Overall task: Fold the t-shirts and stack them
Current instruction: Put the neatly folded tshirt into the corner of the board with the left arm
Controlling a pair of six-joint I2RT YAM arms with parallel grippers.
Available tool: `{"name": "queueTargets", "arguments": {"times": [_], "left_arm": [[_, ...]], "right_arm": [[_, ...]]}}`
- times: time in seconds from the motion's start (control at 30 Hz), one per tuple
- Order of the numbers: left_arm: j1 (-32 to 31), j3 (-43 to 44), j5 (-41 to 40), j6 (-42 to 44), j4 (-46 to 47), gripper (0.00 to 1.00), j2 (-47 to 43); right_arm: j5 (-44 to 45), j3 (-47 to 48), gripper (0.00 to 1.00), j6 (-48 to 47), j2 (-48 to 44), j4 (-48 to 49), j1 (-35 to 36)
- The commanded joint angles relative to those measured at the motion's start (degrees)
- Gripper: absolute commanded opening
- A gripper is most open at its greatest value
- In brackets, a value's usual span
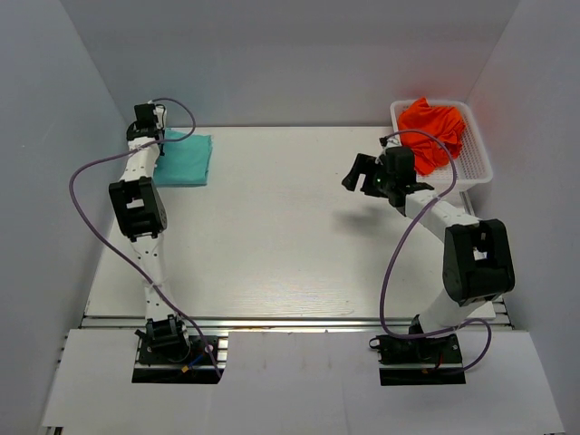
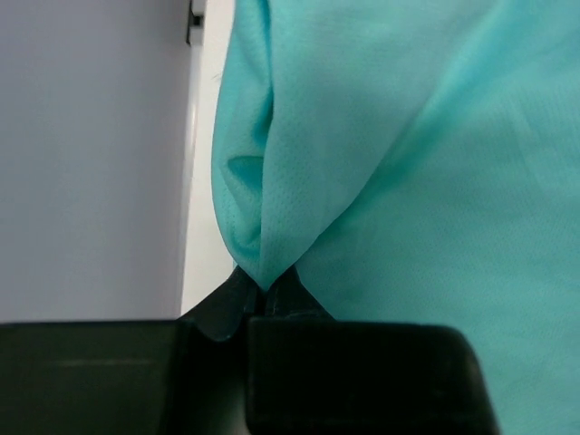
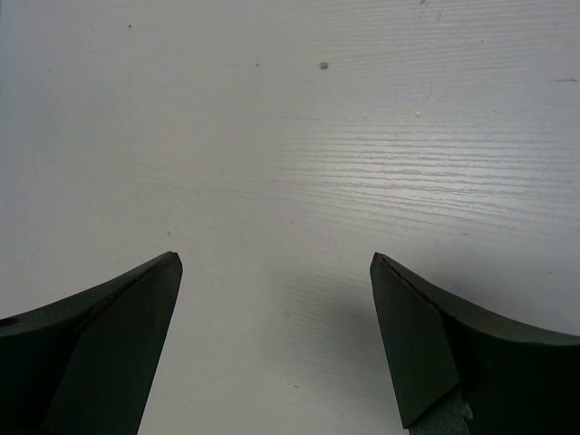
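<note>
Folds of soft teal t-shirt [image 2: 408,181] sit pinched in my left claw [image 2: 265,294] by the far-left edge; my right claw [image 3: 276,261] gapes wide over the open woodgrain surface [image 3: 290,136].

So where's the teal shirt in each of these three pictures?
Top: teal shirt lies folded at the far left of the table.
Left wrist: fills middle and right, pinched by the left gripper.
Right wrist: not in it.
Shared landmark: the white table.

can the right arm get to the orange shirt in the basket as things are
Probably yes. The right gripper is open and empty, just left of the basket. The orange shirt lies heaped in the basket's open top with nothing covering it.
</note>
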Motion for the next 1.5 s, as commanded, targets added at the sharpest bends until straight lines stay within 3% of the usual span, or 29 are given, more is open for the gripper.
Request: {"name": "queueTargets", "arguments": {"times": [0.0,0.23,0.53,0.8,0.83,0.87,1.2,1.3,1.37,1.4,1.47], "left_arm": [[0.66,4.27,0.17,1.58,5.53,0.00,0.77],[1.80,7.45,-1.68,0.53,8.33,0.00,4.90],[2.86,6.05,-1.68,-3.87,7.02,0.04,1.92],[2.86,4.81,1.22,-7.37,7.64,0.65,-3.26],[2.86,4.81,2.01,-7.99,6.94,0.87,-3.97],[2.86,4.81,2.71,-8.52,6.06,1.00,-5.63],[1.54,-4.32,9.39,-17.75,2.02,1.00,-18.55],[-0.04,-7.39,18.75,-21.78,-0.27,1.00,-22.50],[-1.53,-14.84,23.00,-26.16,1.73,1.00,-25.93],[-3.80,-23.40,25.54,-27.06,4.18,1.00,-30.82],[-7.41,-33.81,25.57,-29.17,14.33,1.00,-36.90]], "right_arm": [[-0.87,3.05,0.90,0.02,0.53,0.32,-0.51],[-0.87,3.75,0.90,-0.51,1.41,0.05,-0.34],[-2.44,4.64,0.90,-0.60,1.50,0.40,-0.51],[-3.94,4.02,0.90,-2.09,-1.84,-0.30,-0.34],[-3.94,3.93,0.90,-2.27,-2.02,-0.39,-0.51],[-4.20,3.67,0.90,-2.44,-2.71,-0.30,-0.34],[-6.14,-0.90,0.90,-2.97,-8.08,0.84,-0.34],[-5.70,-2.92,0.90,-2.79,-10.19,1.02,-0.34],[-5.70,-4.58,0.90,-2.27,-10.72,1.46,-0.34],[-6.66,-5.03,0.90,-2.27,-11.33,2.16,-0.25],[-7.80,-7.39,0.90,-2.53,-12.82,3.12,0.01]]}}
